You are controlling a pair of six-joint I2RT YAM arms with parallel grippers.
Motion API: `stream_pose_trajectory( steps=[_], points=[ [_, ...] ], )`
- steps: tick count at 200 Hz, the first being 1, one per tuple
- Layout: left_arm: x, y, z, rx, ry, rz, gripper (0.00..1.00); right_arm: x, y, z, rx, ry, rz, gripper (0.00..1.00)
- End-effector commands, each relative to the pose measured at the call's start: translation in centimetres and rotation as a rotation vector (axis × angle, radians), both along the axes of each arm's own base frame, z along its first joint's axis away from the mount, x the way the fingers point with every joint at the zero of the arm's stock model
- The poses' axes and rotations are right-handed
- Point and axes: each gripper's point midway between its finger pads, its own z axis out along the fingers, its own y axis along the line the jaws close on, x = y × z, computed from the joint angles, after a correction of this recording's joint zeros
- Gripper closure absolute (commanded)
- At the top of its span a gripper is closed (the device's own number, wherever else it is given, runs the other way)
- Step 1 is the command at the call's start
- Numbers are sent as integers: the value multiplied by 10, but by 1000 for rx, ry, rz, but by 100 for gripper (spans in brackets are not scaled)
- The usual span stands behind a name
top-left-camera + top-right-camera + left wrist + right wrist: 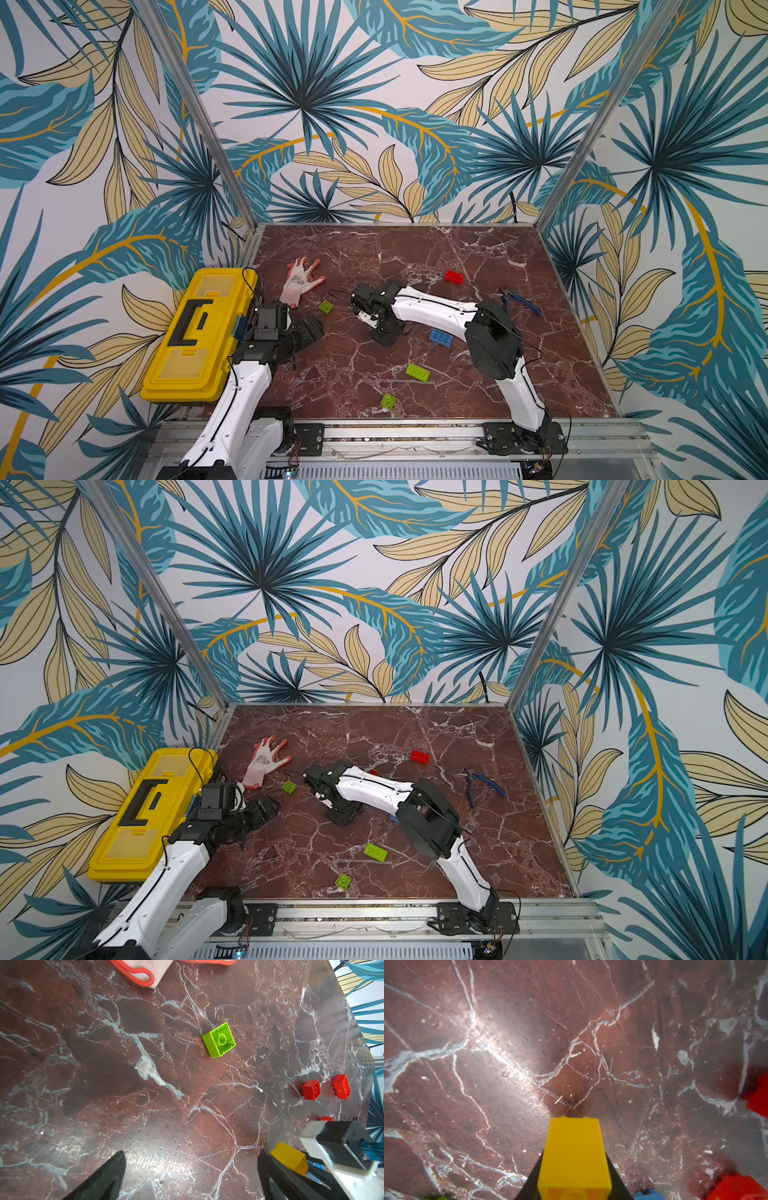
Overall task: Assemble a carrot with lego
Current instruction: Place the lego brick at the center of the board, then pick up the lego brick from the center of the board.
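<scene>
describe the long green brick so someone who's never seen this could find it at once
From the yellow toolbox at the left edge, look right to the front middle of the marble. The long green brick lies there, just in front of the blue brick. A small green brick by the glove and another nearer the front rail are square.

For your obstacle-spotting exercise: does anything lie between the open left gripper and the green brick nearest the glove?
Nothing visible does: only bare table lies between the left gripper and the green brick.
</scene>
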Motion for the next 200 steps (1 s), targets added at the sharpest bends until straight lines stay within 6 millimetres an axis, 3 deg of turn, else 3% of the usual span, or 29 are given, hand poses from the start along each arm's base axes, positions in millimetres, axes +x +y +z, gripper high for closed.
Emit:
stream_pose_trajectory(
  steps=[1,55,79,109,137,163,171,200],
  points=[
    [4,0,4,14,-24,-11,1,-6,-3,-18,-13,52,11,65],
    [5,0,4,16,-25,-11,1,-8,-4,-23,-15,74,-9,60],
    [5,0,4,16,-23,-14,1,-5,-4,-17,-8,59,-23,53],
    [4,-3,6,5,-30,-25,0,5,-2,15,45,-32,-46,33],
    [5,-14,13,-35,-65,-80,1,13,-5,59,137,-127,-78,18],
    [7,-35,22,-86,-120,-169,1,12,-40,82,150,-199,-145,10],
    [7,-43,24,-100,-131,-200,1,12,-56,84,146,-228,-147,6],
    [11,-76,26,-133,-154,-317,1,4,-100,79,178,-339,-91,6]
  ],
)
